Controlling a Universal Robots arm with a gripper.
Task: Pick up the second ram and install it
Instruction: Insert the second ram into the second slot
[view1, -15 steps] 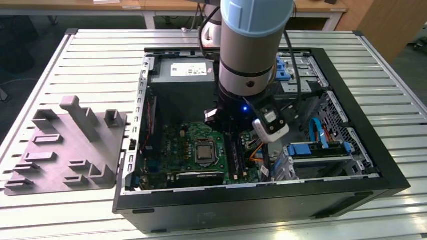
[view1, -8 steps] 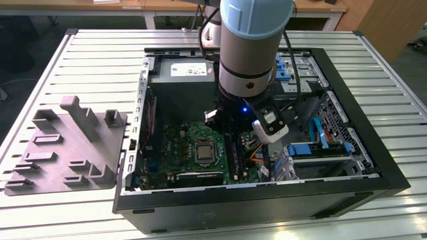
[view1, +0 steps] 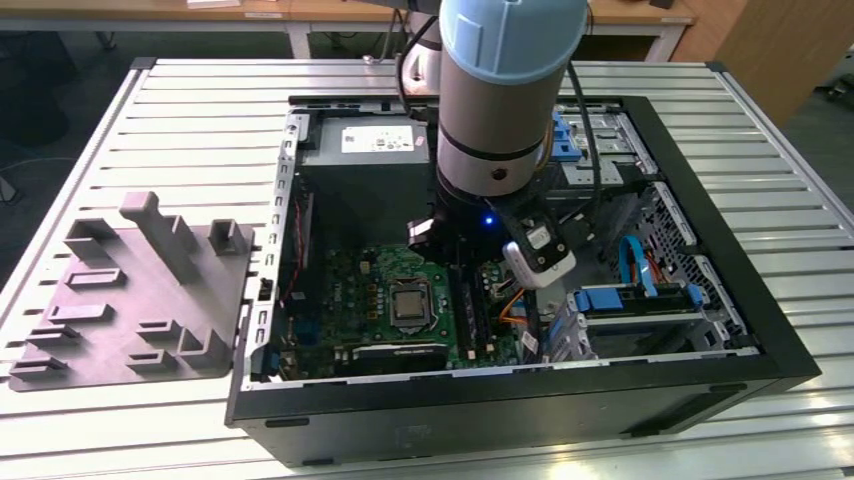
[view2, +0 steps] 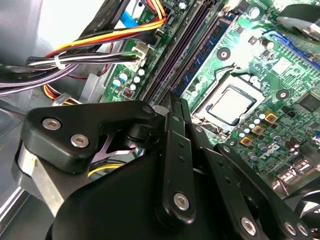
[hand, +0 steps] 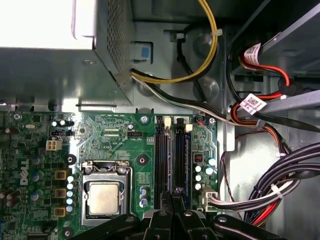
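My black hand (hand: 172, 195) is clenched over long black slot rails (hand: 161, 155); the dark-blue second ram is probably light, stiff, fragile: pinch faces mid-length.

Arm (view1: 514, 100): one, pale-blue cap over silver-grey casing, last link upright and pointing straight down. Wrist (view1: 467, 225): black, small blue light lit. Gripper (hand: 172, 192): black, linkage-driven with bolted pivots, aimed downward; fingers (view2: 175, 150) drawn together, tips meeting with no gap.
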